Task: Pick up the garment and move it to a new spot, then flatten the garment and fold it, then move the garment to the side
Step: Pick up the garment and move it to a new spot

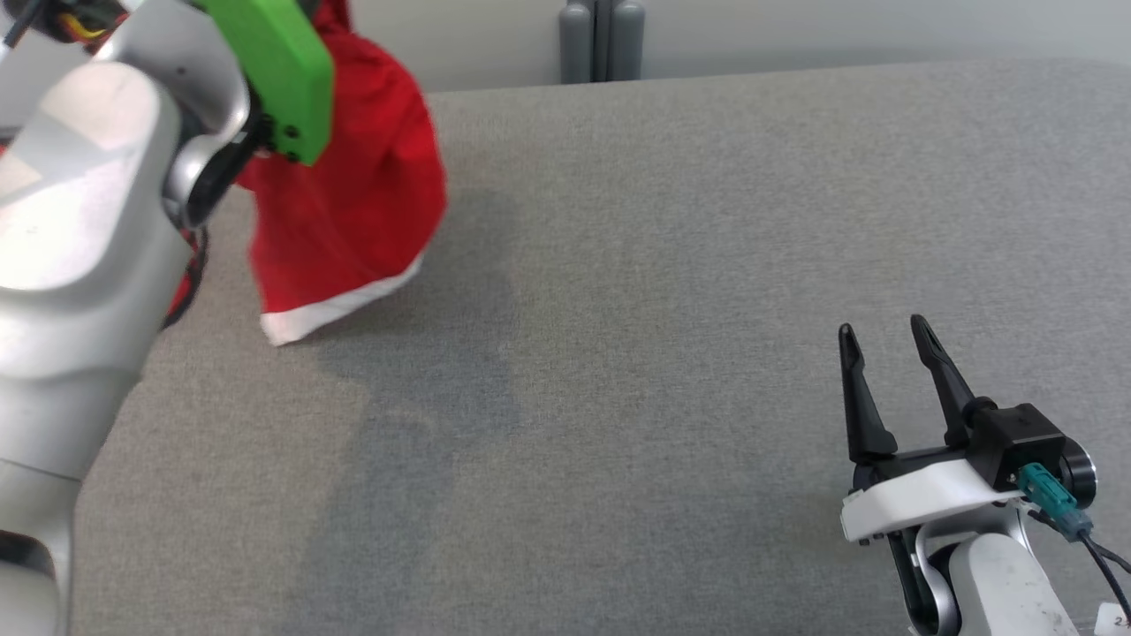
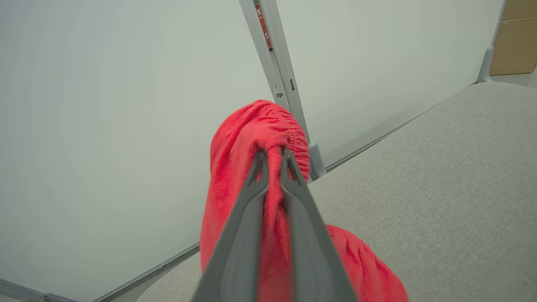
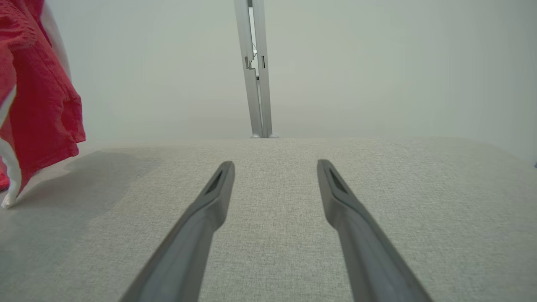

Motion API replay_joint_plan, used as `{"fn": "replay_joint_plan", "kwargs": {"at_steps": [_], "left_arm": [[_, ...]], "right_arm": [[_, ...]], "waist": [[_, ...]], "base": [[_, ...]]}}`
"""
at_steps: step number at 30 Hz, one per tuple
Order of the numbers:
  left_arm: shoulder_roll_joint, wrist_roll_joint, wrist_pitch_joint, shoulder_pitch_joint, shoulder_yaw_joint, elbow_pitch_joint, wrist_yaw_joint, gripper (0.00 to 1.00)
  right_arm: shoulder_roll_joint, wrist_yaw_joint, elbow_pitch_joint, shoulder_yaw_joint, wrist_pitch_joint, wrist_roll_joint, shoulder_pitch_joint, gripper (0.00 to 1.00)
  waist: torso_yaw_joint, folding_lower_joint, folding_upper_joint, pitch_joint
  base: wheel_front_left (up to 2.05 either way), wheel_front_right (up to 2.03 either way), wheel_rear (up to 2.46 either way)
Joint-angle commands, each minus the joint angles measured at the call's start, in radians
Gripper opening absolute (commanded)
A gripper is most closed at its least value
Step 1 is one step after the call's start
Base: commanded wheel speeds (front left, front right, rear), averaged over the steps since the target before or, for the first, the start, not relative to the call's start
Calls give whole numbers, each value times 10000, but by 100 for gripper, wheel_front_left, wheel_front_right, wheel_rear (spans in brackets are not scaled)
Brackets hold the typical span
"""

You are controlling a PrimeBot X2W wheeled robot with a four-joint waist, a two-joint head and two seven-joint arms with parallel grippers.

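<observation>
Red garment [image 2: 235, 167]: gathered band clamped in left tool [image 2: 273, 157], hanging beneath it over bench [image 1: 663, 353]; right tool [image 1: 884, 331] spread wide, empty, well apart.

Pale silver left arm [image 1: 79, 265], rounded and glossy, capped by a bright green cover [image 1: 283, 71] with small dark screw holes. Red and yellow wires [image 1: 75, 26] by its top; black cable [image 1: 190, 274] alongside. On the right gripper [image 1: 884, 329], two long black tapering fingers [image 3: 218, 197], slotted near the tips, on a white bracket [image 1: 910, 499]. Black block [image 1: 1016, 442] behind, teal plug [image 1: 1047, 499], black lead [image 1: 1104, 561]. Same smooth dark grey on the left gripper [image 2: 273, 157], narrowing to points.
</observation>
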State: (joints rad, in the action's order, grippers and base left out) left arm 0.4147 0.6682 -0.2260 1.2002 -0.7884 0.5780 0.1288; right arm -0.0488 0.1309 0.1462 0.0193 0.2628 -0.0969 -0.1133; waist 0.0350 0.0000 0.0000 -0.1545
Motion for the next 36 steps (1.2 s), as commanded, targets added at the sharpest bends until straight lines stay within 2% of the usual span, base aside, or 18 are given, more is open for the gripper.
{"fn": "replay_joint_plan", "kwargs": {"at_steps": [1, 8, 11, 13, 17, 21, 28, 29, 30, 31, 32, 36], "left_arm": [[-231, 264, 113, 205, -106, -256, 12, 0], [-1801, 2003, 938, 163, 23, -1222, 12, 0], [-2630, 2651, 1420, -605, 185, -877, 0, 0], [-2964, 2973, 1798, -1182, 197, -401, -38, 0], [-3355, 3256, 2653, -2540, 79, 1081, -169, 0], [-3481, 3476, 3687, -3707, 165, 2741, -425, 0], [-3506, 3575, 4634, -4194, 530, 4692, -690, 0], [-3505, 3516, 4695, -4154, 557, 4897, -739, 5], [-3503, 3514, 4745, -4136, 585, 5044, -757, 43], [-3508, 3417, 4768, -4083, 551, 5190, -759, 93], [-3513, 3355, 4812, -4032, 523, 5292, -778, 100], [-3543, 2935, 4915, -3852, 407, 5395, -751, 100]], "right_arm": [[-29, -3, 43, -66, 32, -58, 207, 100], [-27, -3, 40, -406, 32, -70, 479, 100], [-26, -3, 20, -515, 32, -123, 504, 100], [-24, -3, 1, -459, 32, -179, 458, 100], [-29, -3, -5, -209, 32, -335, 264, 100], [-27, -3, -7, -142, 32, -399, 218, 100], [-24, -3, -1, -252, 32, -282, 216, 100], [-24, -3, 11, -268, 32, -257, 225, 100], [-24, -3, 19, -259, 32, -243, 222, 100], [-26, -3, 16, -262, 32, -238, 219, 100], [-26, -3, 15, -238, 32, -232, 210, 100], [-27, -3, 54, -227, 32, -185, 247, 100]], "waist": [[-733, 0, 0, 808], [-1459, 0, 0, 923], [-1645, 0, 0, 805], [-1786, 0, 0, 670], [-2084, 0, 0, 399], [-2273, 0, 0, 150], [-2154, 0, 0, -68], [-2087, 0, 0, -55], [-2040, 0, 0, -43], [-1960, 0, 0, -25], [-1902, 0, 0, -13], [-1544, 0, 0, 149]], "base": [[0, 0, 0], [0, 0, 0], [0, 0, 0], [0, 0, 0], [0, 0, 0], [0, 0, 0], [0, 0, 0], [0, 0, 0], [0, 0, 0], [0, 0, 0], [0, 0, 0], [0, 0, 0]]}}
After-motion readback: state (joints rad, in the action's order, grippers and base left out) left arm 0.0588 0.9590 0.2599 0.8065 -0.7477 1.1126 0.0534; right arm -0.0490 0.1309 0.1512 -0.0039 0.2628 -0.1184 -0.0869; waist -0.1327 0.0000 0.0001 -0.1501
